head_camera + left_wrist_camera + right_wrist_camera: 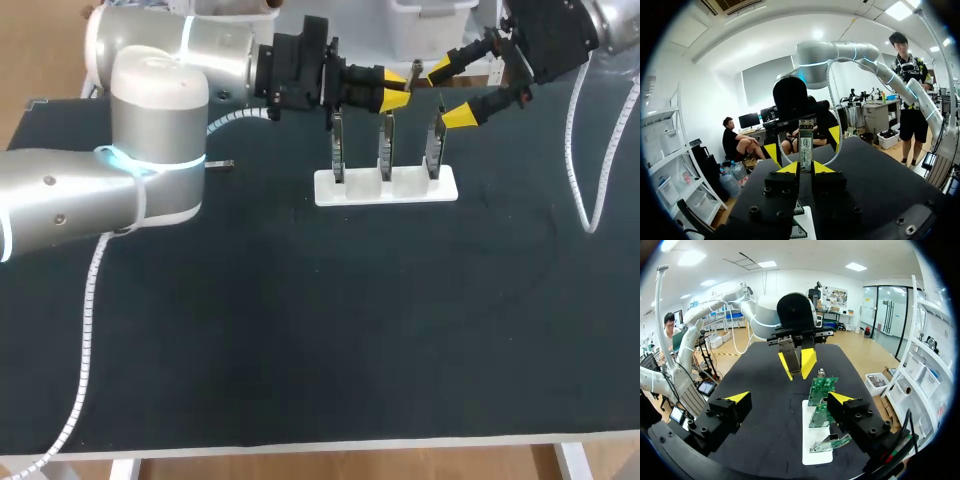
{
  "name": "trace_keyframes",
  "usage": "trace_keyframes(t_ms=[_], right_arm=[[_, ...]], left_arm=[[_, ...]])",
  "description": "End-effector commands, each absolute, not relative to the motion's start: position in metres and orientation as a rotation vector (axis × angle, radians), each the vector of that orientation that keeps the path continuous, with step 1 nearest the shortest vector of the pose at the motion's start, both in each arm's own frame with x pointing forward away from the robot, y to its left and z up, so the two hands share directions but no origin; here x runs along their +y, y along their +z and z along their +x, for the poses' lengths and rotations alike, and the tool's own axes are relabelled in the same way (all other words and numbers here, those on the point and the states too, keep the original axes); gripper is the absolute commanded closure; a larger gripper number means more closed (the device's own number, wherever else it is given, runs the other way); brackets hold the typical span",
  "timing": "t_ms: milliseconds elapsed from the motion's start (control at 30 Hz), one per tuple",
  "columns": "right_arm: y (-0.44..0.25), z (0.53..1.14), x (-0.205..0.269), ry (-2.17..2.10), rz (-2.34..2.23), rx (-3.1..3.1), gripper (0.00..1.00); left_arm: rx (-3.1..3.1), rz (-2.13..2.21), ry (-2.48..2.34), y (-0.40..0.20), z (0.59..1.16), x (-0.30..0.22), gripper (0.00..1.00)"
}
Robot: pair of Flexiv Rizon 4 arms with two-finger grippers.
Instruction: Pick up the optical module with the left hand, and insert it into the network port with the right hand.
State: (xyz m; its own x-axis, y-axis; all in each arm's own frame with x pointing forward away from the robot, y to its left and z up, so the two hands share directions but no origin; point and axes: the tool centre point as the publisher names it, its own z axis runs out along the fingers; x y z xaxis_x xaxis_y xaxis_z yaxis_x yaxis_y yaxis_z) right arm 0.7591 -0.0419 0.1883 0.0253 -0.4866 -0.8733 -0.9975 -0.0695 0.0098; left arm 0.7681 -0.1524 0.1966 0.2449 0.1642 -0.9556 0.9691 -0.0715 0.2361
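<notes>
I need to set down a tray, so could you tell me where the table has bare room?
The tabletop between the white holder and the near edge is bare. The far side is crowded: the left gripper, shut on the optical module, and the open right gripper hang close together by the holder's upright boards. My left arm overhangs the left side.

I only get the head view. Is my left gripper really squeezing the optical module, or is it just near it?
Observer: It is squeezing it. In the left wrist view the left gripper has both yellow tips pressed on the optical module, which stands upright between them.
Operator: What are those thin grey sticks in the white thing under it?
Observer: The right wrist view shows their flat sides. They are green circuit boards standing in a white holder.
</notes>
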Motion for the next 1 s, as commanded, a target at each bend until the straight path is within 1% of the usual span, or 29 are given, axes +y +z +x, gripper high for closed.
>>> trace_keyframes(t_ms=[33, 733, 1000], right_arm=[[0.189, 0.758, -0.042, 0.966, -1.633, 1.535, 0.00], [0.189, 0.758, -0.042, 0.966, -1.633, 1.535, 0.00], [0.189, 0.758, -0.042, 0.966, -1.633, 1.535, 0.00]], left_arm=[[1.113, 1.497, -1.000, 0.194, 0.774, -0.156, 1.00], [1.109, 1.507, -0.992, 0.199, 0.771, -0.153, 1.00], [1.184, 1.467, -0.992, 0.191, 0.751, -0.155, 1.00]])
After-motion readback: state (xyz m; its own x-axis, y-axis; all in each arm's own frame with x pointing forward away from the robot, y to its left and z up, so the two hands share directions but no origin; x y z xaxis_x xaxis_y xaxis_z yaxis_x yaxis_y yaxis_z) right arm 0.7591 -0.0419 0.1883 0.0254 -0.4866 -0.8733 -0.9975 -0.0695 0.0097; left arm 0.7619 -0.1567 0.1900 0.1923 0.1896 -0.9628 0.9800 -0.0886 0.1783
